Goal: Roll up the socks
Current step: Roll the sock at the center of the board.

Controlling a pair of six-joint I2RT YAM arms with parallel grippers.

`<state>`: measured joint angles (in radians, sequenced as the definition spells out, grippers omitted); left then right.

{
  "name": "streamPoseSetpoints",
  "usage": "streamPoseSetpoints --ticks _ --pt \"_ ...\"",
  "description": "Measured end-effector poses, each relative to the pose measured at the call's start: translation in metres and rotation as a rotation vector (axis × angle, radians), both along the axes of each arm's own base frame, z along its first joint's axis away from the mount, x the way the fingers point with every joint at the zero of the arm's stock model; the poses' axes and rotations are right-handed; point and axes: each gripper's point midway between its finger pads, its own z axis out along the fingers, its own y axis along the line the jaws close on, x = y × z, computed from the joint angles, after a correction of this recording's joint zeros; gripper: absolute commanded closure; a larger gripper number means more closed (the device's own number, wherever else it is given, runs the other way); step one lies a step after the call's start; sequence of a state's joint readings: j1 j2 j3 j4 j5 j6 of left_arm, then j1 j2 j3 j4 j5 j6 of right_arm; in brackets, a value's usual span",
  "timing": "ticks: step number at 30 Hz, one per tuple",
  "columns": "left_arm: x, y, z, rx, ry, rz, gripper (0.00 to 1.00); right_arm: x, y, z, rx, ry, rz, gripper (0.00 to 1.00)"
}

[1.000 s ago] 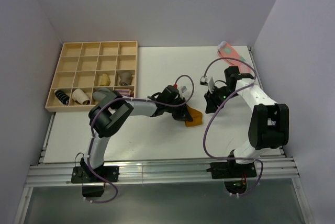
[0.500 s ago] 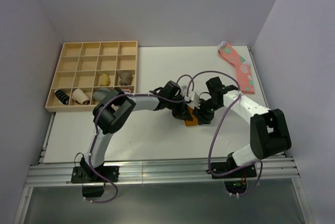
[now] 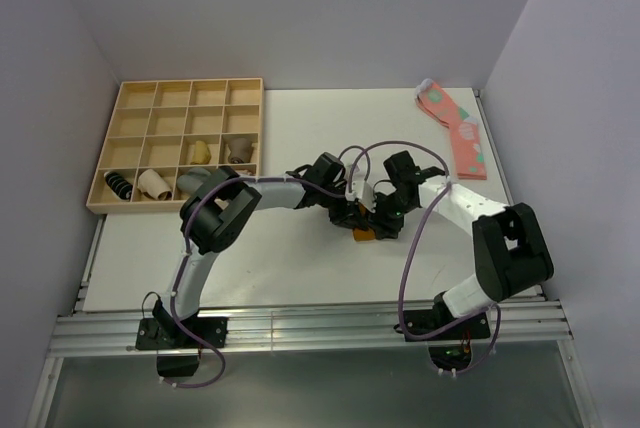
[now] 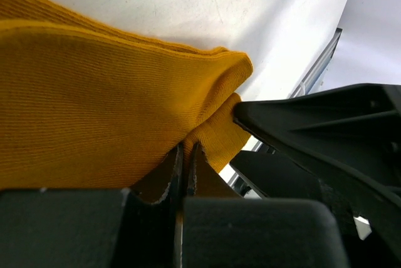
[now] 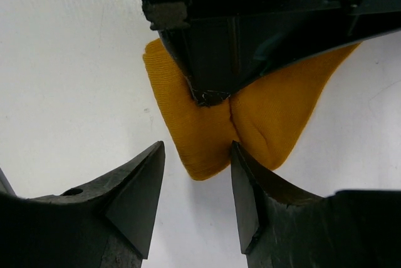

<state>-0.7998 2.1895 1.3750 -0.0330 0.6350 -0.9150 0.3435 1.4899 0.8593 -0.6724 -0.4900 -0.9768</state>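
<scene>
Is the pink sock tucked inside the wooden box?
No, the pink sock lies flat on the white table near the right wall, far from the wooden box.

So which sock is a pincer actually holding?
The mustard sock, clamped in the left pincer at mid-table. The pink spotted sock lies apart from both arms at the far right edge.

table (image 3: pixel 300 138): tray (image 3: pixel 190 81), pink sock (image 3: pixel 462 133), orange sock (image 5: pixel 188 136)

1 mustard sock (image 5: pixel 188 130), 1 pink sock (image 3: pixel 458 131), 1 tray (image 3: pixel 170 96) w/ maybe 6 bundles (image 3: pixel 155 184).
</scene>
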Motion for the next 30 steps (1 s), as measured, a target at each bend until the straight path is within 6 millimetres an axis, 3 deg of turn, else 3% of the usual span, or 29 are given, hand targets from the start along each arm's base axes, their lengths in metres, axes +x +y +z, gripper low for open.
streamPoseSetpoints --ticks 7,13,23,26,30 --pt "0.0 0.0 0.0 -0.003 0.008 -0.003 1.0 -0.001 0.0 -0.009 -0.024 0.012 0.021 0.48" --pt "0.001 0.001 -0.001 -0.011 0.033 0.001 1.0 0.001 0.0 -0.015 -0.038 0.013 0.023 0.57" --pt "0.001 0.002 -0.002 -0.02 0.04 0.008 1.0 0.005 0.0 -0.017 -0.052 0.036 -0.012 0.88" --pt "0.002 0.002 -0.003 -0.029 0.04 0.009 0.97 0.006 0.001 -0.017 -0.061 0.07 -0.024 0.92" --pt "0.002 0.003 -0.003 -0.033 0.038 0.017 0.82 0.006 0.002 -0.017 -0.074 0.123 -0.032 0.94"
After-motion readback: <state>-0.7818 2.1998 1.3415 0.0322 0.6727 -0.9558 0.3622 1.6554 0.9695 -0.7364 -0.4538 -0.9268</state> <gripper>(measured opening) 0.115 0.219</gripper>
